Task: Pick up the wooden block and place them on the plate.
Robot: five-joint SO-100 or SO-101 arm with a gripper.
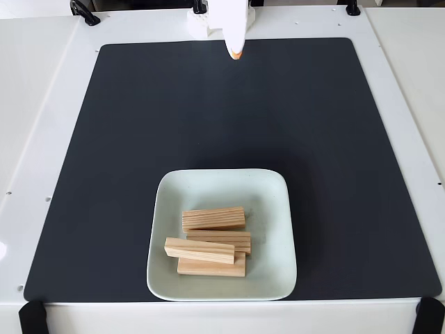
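Several light wooden blocks lie inside the pale mint-green plate [274,209] near the front of the black mat. One wooden block [213,218] sits toward the plate's middle, a second [222,240] lies just in front of it, and a third [199,250] rests slanted across the others. Another block [208,268] lies nearest the front rim. My gripper [236,54] hangs at the far edge of the mat, well away from the plate. Its white fingers come together in one orange-tipped point, holding nothing.
The black mat [104,174] covers most of the white table. Black clamps [31,316] sit at the table's front corners, and a black cable [83,12] lies at the far left. The arm's white base [198,24] stands at the far edge.
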